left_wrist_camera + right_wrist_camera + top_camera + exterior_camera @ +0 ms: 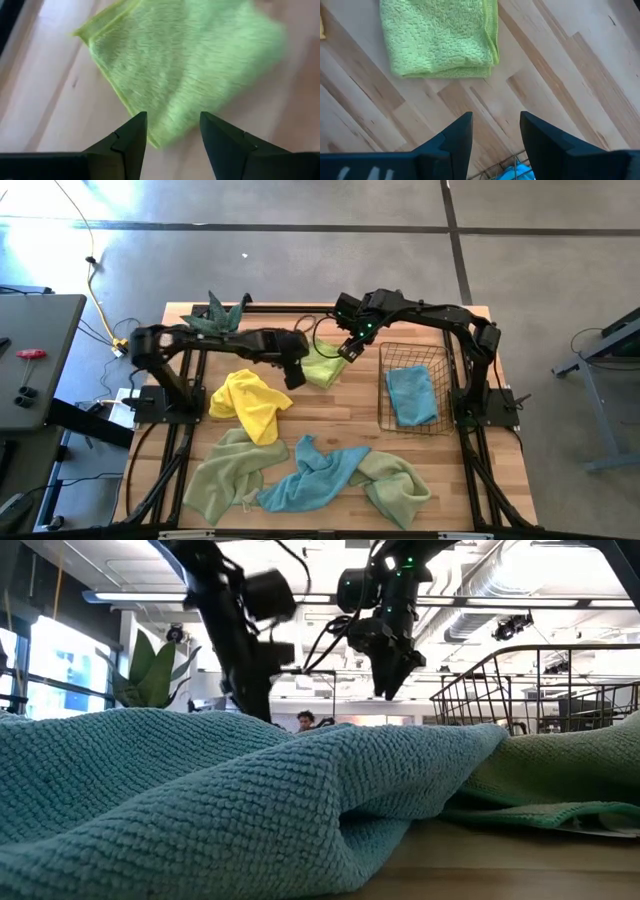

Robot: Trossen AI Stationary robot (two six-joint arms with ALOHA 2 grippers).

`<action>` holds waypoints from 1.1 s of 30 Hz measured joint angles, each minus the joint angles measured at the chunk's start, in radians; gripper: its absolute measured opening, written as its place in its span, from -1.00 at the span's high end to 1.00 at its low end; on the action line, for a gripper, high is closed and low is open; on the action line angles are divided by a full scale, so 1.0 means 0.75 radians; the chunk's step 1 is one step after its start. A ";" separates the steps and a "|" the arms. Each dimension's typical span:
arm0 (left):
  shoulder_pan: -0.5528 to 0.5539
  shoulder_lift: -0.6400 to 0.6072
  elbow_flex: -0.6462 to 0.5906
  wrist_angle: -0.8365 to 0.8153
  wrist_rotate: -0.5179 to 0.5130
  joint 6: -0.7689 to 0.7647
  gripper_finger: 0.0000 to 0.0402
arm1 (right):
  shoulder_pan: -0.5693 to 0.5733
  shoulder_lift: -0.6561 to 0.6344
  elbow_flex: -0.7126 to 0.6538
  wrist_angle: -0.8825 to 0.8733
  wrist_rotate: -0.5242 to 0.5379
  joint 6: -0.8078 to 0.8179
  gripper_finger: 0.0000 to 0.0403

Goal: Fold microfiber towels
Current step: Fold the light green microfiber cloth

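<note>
A folded lime green towel [322, 367] lies flat on the table between my two grippers. My left gripper [172, 117] hovers open over its near-left corner [150, 140], with nothing between the fingers. My right gripper [495, 117] hangs open above bare wood beside the towel [437, 37], close to the basket. A crumpled yellow towel [250, 402], a pale green one [228, 475], a light blue one [310, 475] and another green one [395, 485] lie loose on the near half of the table. One more light blue towel [412, 395] lies in the wire basket [383, 385].
The wire basket stands on the table's right side, its rim [505, 162] just under my right gripper. A potted plant [222, 315] stands at the far left. In the low view the blue towel [250, 800] fills the foreground. Bare wood shows between the folded towel and the loose ones.
</note>
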 joint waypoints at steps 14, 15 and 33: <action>-0.067 -0.518 0.003 -0.181 0.100 -0.326 0.14 | 0.055 0.000 0.000 0.173 -0.189 0.062 0.22; -0.072 -0.531 0.003 -0.184 0.089 -0.350 0.14 | 0.064 0.000 0.000 0.222 -0.185 0.134 0.22; -0.185 -0.746 0.003 -0.187 0.050 -0.488 0.14 | 0.177 0.212 0.001 0.690 0.123 0.983 0.22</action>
